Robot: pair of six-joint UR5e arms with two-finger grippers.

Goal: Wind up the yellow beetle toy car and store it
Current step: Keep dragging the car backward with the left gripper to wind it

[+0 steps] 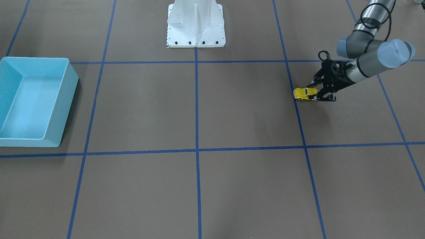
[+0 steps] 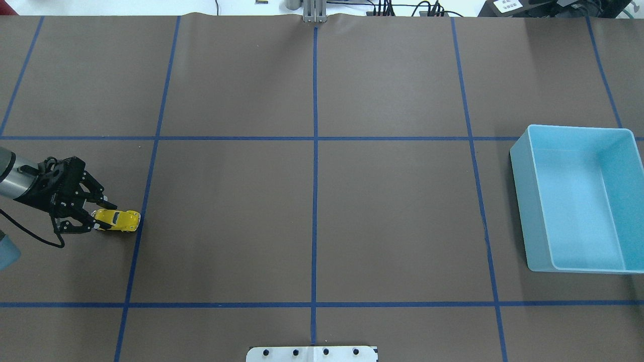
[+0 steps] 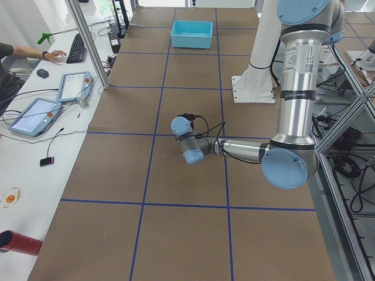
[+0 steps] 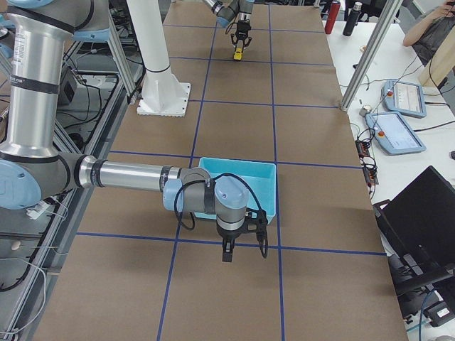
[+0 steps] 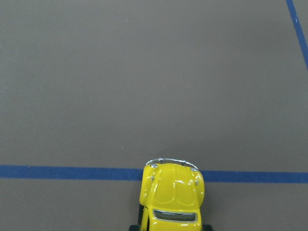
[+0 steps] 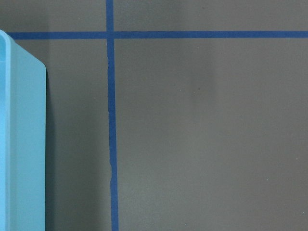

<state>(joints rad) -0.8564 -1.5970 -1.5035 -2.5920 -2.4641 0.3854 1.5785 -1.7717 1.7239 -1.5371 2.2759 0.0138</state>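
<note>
At the far left of the overhead view we see the left gripper point(image 2: 103, 217), its jaws drawn narrow onto the rear of the yellow beetle toy car point(image 2: 121, 220). The car sits on the brown table point(image 2: 312, 211) with its nose at a blue tape line point(image 2: 143, 211). Well apart, at the right edge, stands the light blue bin point(image 2: 528, 201). In the right-side view the right gripper point(image 4: 227, 256) hangs near the bin; it is wide open.

Glossy yellow beetle toy car point(image 2: 119, 219), upright
</note>
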